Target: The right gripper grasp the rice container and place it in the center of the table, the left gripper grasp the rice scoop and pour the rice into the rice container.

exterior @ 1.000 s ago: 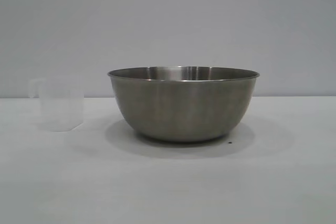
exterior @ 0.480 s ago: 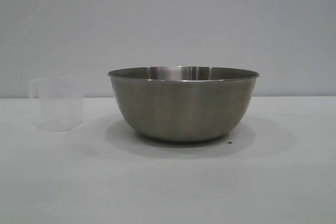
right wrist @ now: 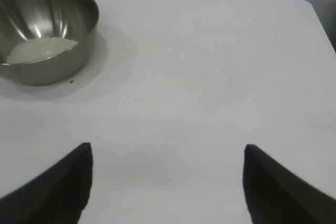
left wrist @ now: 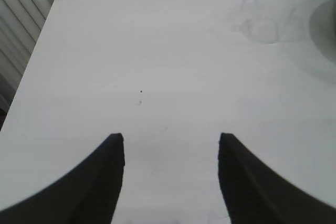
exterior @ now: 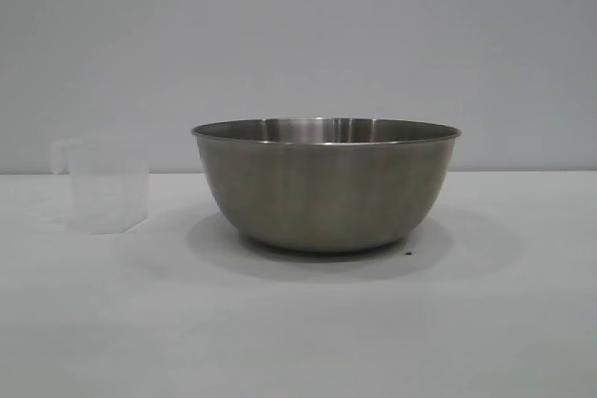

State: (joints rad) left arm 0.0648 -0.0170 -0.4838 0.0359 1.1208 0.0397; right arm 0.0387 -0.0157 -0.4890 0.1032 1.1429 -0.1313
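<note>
The steel rice container [exterior: 325, 184] stands at the middle of the white table [exterior: 298, 323]. In the right wrist view the rice container [right wrist: 63, 51] holds a pale patch of rice [right wrist: 39, 49] on its floor. The translucent rice scoop [exterior: 107, 184] stands upright to the container's left, apart from it; the rice scoop [left wrist: 270, 19] looks empty in the left wrist view. My left gripper [left wrist: 171, 139] is open over bare table, well away from the scoop. My right gripper [right wrist: 168, 148] is open too, with nothing between its fingers, some way from the container. Neither arm shows in the exterior view.
A small dark speck [exterior: 408, 252] lies on the table by the container's base. The table's edge [left wrist: 39, 45] and a ribbed wall show in the left wrist view. The table's rounded corner [right wrist: 315, 9] shows in the right wrist view.
</note>
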